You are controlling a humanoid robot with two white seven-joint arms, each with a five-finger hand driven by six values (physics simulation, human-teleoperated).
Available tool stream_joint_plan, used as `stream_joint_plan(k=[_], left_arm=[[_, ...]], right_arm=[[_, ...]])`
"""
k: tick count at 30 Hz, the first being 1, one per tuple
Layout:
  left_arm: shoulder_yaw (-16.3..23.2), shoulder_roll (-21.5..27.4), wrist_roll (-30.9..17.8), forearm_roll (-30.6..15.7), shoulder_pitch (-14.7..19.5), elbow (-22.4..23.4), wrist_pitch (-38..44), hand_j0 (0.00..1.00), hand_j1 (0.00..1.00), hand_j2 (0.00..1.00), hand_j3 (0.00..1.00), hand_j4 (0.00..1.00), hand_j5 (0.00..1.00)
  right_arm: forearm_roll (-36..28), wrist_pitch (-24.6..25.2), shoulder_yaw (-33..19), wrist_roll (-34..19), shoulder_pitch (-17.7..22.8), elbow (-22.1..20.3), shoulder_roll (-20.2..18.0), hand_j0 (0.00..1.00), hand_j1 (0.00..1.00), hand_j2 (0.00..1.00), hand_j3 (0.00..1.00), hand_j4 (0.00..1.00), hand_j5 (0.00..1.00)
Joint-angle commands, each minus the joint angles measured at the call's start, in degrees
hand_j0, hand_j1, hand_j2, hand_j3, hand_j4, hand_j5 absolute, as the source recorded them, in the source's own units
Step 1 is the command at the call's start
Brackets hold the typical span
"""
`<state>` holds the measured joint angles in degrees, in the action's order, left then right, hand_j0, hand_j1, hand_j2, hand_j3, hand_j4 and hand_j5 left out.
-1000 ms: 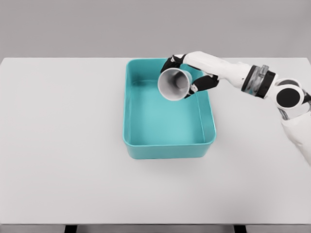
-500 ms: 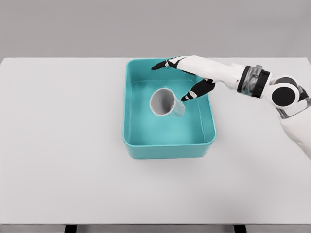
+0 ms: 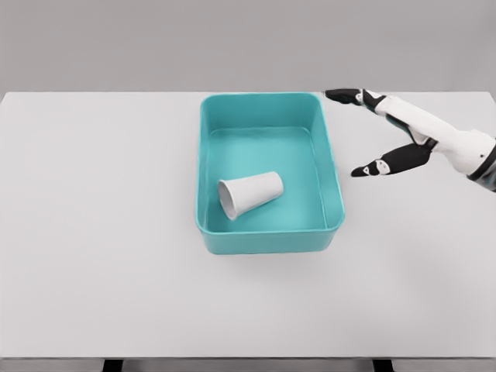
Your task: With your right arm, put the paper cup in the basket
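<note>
Lying on its side, the paper cup (image 3: 250, 194) rests inside the basket (image 3: 335, 174), near its front wall. The right robot hand (image 3: 395, 136) hovers beside the basket's right rim, fingers spread and empty, so the placement looks done.

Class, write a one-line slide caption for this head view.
Paper cup lies on its side inside the teal basket; the open right hand is beside it, over the white table.

Single head cam, high front view down onto table (image 3: 93, 232), basket (image 3: 267, 240) approx. centred, mid-range.
</note>
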<state>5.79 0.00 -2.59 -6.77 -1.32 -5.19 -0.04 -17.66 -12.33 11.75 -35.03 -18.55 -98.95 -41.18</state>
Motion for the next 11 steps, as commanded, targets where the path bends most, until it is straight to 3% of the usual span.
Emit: stream_joint_plan(k=[1,5,11], left_arm=[[0.0,0.0,0.0,0.0,0.0,0.0,0.0,1.0,1.0,1.0,1.0,1.0,1.0],[0.0,0.0,0.0,0.0,0.0,0.0,0.0,1.0,1.0,1.0,1.0,1.0,1.0],[0.3,0.0,0.0,0.2,0.2,-0.2,-0.2,1.0,1.0,1.0,1.0,1.0,1.0]], right_arm=[[-3.8,0.0,-4.4,0.0,0.8,-1.5,-1.3,1.0,1.0,1.0,1.0,1.0,1.0],[-3.8,-0.1,-6.5,0.0,5.2,-1.5,-0.8,1.0,1.0,1.0,1.0,1.0,1.0],[-3.8,0.0,-6.5,0.0,5.9,-1.3,-0.7,1.0,1.0,1.0,1.0,1.0,1.0]])
